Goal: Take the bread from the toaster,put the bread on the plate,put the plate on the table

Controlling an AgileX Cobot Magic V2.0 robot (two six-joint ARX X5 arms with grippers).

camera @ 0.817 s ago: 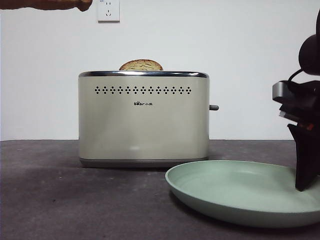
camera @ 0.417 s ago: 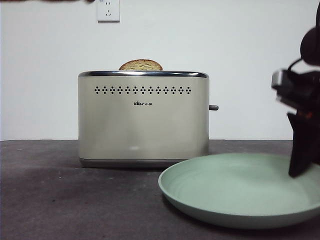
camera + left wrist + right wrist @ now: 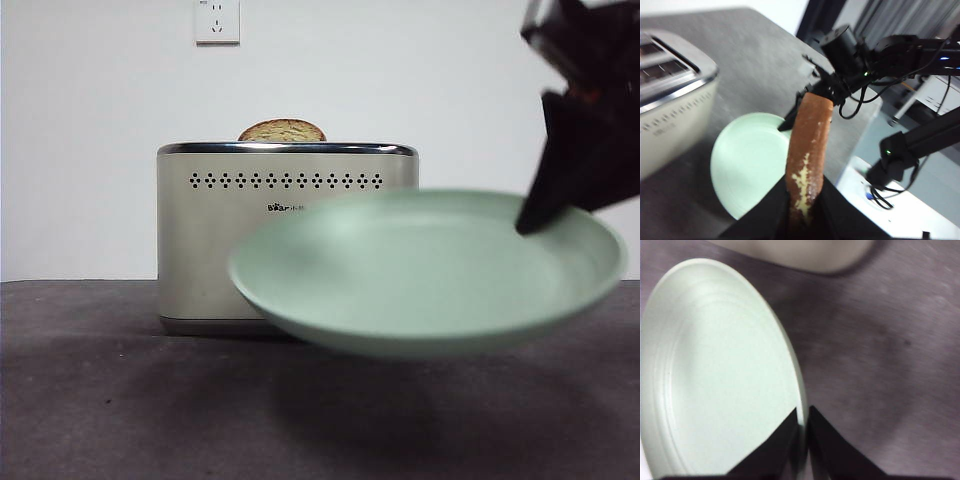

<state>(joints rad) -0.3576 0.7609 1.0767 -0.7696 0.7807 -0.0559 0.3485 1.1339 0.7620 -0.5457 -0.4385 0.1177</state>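
Note:
The pale green plate (image 3: pixel 420 270) hangs tilted in the air in front of the toaster (image 3: pixel 200 250). My right gripper (image 3: pixel 528 222) is shut on its right rim (image 3: pixel 801 410), coming down from the upper right. High above, out of the front view, my left gripper (image 3: pixel 802 200) is shut on the bread (image 3: pixel 807 145), seen edge-on with its brown crust up. Below the bread lie the plate (image 3: pixel 747 165) and the toaster (image 3: pixel 670 110). Another slice (image 3: pixel 282 131) sticks up from the toaster's slot.
The dark table (image 3: pixel 100 400) runs under the plate, with its shadow on it. A wall socket (image 3: pixel 217 20) sits above the toaster. In the left wrist view the table's edge (image 3: pixel 860 135) lies just past the plate, with equipment beyond.
The right gripper has risen and lifted the plate off the table, carrying it left in front of the toaster. The bread at the front view's top left has gone out of view.

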